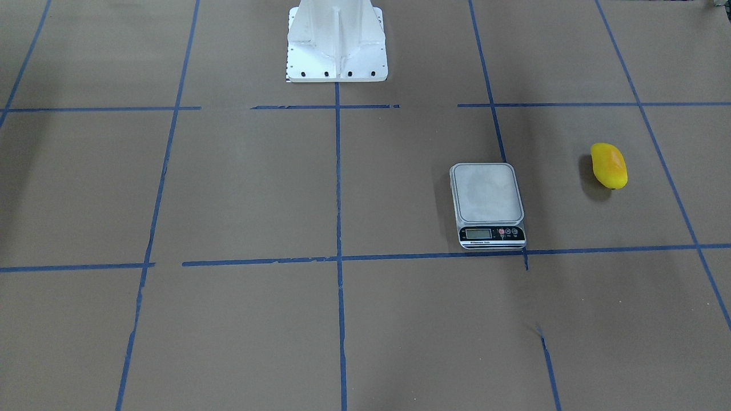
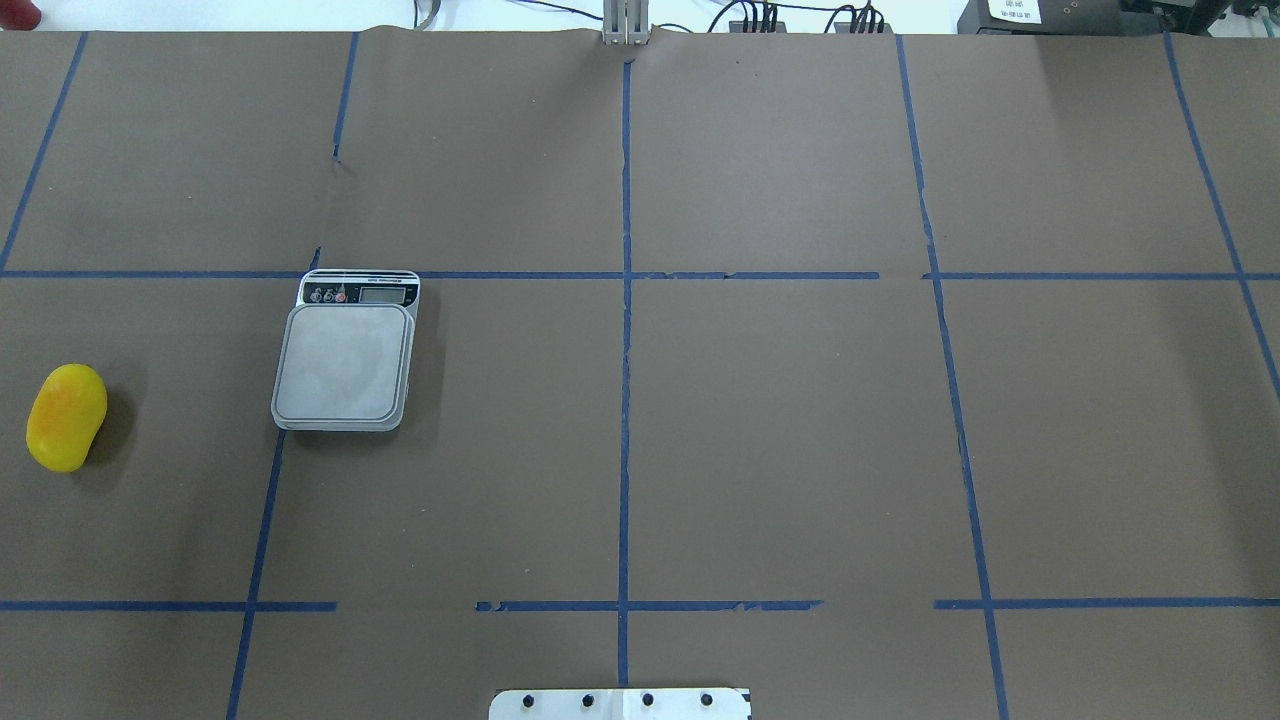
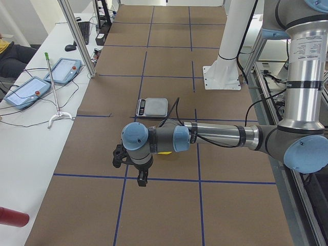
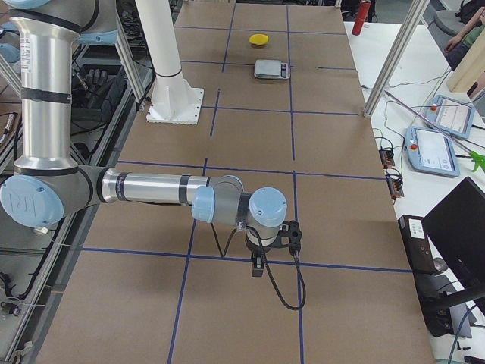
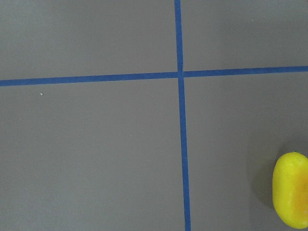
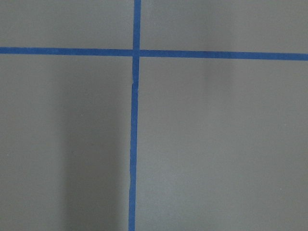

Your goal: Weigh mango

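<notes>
The mango [image 1: 609, 165] is yellow with an orange blush and lies on the brown table on the robot's far left [image 2: 66, 417]. It shows at the lower right edge of the left wrist view [image 5: 291, 190]. The kitchen scale [image 1: 488, 204] stands apart from it, platform bare [image 2: 345, 355]. My left gripper [image 3: 141, 178] hangs above the table near the mango, which its arm mostly hides [image 3: 165, 152]. My right gripper [image 4: 258, 267] hangs over the table's far right end. Both show only in side views, so I cannot tell whether they are open or shut.
The white robot pedestal [image 1: 337, 43] stands at the table's robot side. Blue tape lines [image 2: 626, 300] grid the brown table. A side bench holds tablets [image 3: 31, 87] and cables. A red bottle [image 4: 361, 17] stands on that bench.
</notes>
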`<state>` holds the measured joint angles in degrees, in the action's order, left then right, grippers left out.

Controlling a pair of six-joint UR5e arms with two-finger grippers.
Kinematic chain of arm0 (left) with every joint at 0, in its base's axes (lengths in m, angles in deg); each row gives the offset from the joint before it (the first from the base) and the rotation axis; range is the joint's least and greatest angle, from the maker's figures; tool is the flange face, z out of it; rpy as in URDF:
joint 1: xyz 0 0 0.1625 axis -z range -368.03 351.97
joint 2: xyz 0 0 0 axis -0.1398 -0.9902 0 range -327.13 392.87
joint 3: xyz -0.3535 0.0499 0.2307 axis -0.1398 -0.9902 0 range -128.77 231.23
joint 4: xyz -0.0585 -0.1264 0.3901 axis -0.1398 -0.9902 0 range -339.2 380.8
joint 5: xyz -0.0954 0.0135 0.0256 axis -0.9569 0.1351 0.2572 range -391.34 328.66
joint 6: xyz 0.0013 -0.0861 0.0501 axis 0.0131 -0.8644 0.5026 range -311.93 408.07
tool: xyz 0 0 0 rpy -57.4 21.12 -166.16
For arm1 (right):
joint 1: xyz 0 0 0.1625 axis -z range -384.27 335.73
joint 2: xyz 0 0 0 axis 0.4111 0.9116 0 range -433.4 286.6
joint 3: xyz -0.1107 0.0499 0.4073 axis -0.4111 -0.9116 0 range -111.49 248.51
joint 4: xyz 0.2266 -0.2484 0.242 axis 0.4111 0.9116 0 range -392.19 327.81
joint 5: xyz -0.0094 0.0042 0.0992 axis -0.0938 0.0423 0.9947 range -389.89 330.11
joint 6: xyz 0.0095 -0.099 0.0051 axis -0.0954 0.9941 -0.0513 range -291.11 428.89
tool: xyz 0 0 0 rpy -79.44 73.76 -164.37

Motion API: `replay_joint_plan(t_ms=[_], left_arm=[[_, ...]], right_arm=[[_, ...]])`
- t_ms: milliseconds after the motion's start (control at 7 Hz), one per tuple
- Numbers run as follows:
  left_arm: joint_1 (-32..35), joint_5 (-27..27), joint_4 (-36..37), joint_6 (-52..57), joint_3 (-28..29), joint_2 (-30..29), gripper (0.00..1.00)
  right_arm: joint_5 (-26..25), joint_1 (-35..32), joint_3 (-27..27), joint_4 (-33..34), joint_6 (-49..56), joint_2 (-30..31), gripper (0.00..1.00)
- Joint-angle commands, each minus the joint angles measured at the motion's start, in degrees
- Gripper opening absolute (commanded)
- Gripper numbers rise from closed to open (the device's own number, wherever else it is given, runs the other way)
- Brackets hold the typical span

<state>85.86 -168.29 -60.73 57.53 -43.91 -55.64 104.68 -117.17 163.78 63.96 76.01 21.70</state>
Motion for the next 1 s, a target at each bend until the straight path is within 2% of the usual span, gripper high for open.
replay_joint_plan(t_ms=[0,429,571,714,857], left_arm=[[0.0,-0.1,-0.1,-0.1,-0.2,0.1,1.0],[-1.2,0.6,-0.2,-4.5,-0.4,-0.8,0.99],[-8.6,0.4,-5.3,-13.3,-0.2,-1.4,0.96],[-12.7,0.3,-14.3,-24.0,0.2,-1.1,0.96],[-18.3,0.5,-20.3,-31.8,0.2,-0.7,0.96]], right_arm=[[0.0,0.0,0.0,0.0,0.0,0.0,1.0],[0.0,0.0,0.0,0.0,0.0,-0.1,1.0],[0.0,0.0,0.0,0.0,0.0,-0.1,1.0],[0.0,0.0,0.0,0.0,0.0,0.0,1.0],[0.0,0.0,0.0,0.0,0.0,0.0,1.0]])
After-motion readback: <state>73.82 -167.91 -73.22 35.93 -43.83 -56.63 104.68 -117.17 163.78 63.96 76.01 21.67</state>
